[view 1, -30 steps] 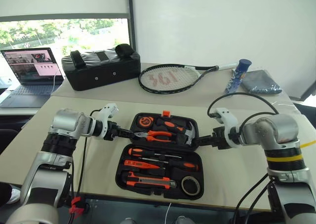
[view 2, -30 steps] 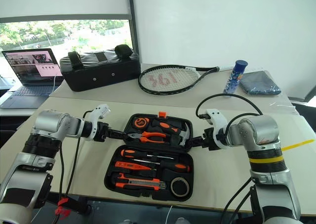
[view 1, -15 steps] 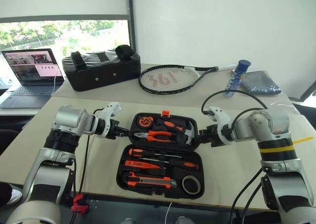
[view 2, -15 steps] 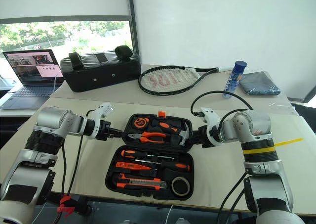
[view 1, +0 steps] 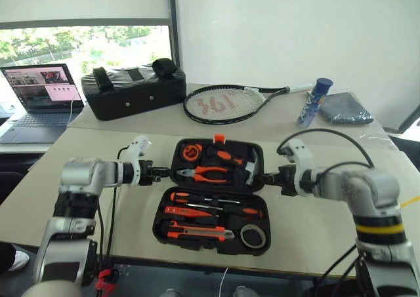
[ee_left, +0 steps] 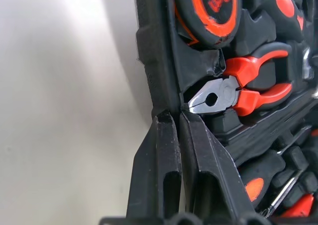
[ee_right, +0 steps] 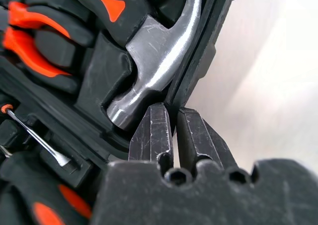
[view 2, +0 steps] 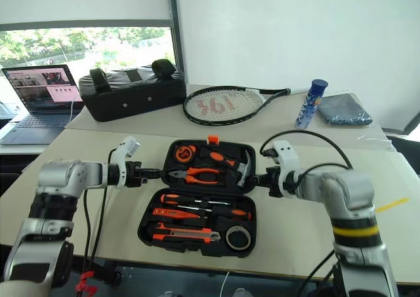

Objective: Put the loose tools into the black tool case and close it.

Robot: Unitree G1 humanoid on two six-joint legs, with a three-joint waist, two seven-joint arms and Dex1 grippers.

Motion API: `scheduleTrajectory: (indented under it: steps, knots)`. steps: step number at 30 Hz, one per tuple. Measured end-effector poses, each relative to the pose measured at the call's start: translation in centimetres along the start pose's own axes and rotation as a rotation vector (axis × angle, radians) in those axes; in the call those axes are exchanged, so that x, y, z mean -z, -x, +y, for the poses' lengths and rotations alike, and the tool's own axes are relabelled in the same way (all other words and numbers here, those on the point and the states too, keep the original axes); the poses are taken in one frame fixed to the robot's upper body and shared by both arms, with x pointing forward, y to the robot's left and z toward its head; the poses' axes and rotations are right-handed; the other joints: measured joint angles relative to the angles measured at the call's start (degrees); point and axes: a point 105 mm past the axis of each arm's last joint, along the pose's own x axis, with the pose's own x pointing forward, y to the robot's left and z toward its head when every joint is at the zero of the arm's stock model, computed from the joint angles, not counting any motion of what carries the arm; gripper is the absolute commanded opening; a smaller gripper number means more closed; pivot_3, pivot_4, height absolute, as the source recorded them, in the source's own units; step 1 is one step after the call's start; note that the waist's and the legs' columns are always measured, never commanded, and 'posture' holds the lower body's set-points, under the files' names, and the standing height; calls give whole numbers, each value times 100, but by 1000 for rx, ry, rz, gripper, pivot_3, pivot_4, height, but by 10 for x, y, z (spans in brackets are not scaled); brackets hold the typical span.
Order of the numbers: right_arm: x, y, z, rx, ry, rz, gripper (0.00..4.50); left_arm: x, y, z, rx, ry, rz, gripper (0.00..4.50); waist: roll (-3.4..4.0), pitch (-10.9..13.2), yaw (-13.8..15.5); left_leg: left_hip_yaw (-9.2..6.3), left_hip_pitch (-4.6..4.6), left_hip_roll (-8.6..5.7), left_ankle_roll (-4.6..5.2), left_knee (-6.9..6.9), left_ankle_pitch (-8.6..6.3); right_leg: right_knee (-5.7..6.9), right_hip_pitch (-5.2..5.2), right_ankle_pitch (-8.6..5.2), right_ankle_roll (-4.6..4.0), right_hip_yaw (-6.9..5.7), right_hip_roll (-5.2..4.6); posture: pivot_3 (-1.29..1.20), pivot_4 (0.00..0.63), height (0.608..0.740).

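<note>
So both sets of fingers just went from apart to clamped on the lid rim of the black tool case (view 1: 210,195): your left gripper (view 1: 164,172) at 9 o'clock of the lid, your right gripper (view 1: 266,177) at 3 o'clock. The lid now tilts up off the bench (view 1: 131,215) instead of lying flat. The utility knife (view 1: 197,231), screwdrivers (view 1: 216,210) and tape roll (view 1: 252,235) all sit in their slots in the near half at 6 o'clock, so I'd say loading's done and you're starting the close.
</note>
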Motion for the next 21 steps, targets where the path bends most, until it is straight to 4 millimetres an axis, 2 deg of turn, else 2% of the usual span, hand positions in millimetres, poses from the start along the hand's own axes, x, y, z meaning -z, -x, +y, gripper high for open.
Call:
scheduleTrajectory:
  steps: [5, 9, 18, 19, 20, 21]
  knots:
    - [4, 18, 5, -32, 268, -245, 0, 0, 10, -9, 107, -182, -244, 45, -1, 1, 36, 3, -8, -4, -1, 0, -1, -13, 1, 3, 7, -1, -9, 0, 150, 740]
    - [20, 26, 15, -79, 492, -364, 0, 7, 16, -12, 98, -369, -348, 45, -1, 1, 36, 5, 0, -5, -3, 1, 1, -11, 7, 6, 8, 2, -9, 0, 150, 740]
    - [26, 35, 26, -75, 878, -552, 0, 30, 29, -15, 37, -752, -401, 45, -1, 1, 0, 11, 30, -3, -8, 0, 5, -7, 26, 14, 6, 12, -5, 0, 150, 740]
    - [28, 36, 27, -86, 906, -561, 866, 34, 30, -14, 31, -758, -398, 0, -1, 1, 2, 12, 30, -3, -8, 0, 5, -7, 27, 14, 6, 12, -5, 0, 150, 740]
    - [33, 38, 31, -115, 973, -556, 1088, 38, 31, -12, 20, -783, -399, 709, -1, 1, 4, 11, 30, -2, -8, 0, 5, -7, 26, 14, 6, 12, -5, 0, 150, 740]
    - [39, 38, 34, -151, 1025, -541, 1416, 39, 32, -12, 15, -809, -397, 891, -3, 2, 6, 10, 30, -2, -8, 0, 5, -7, 26, 14, 6, 10, -4, 0, 150, 740]
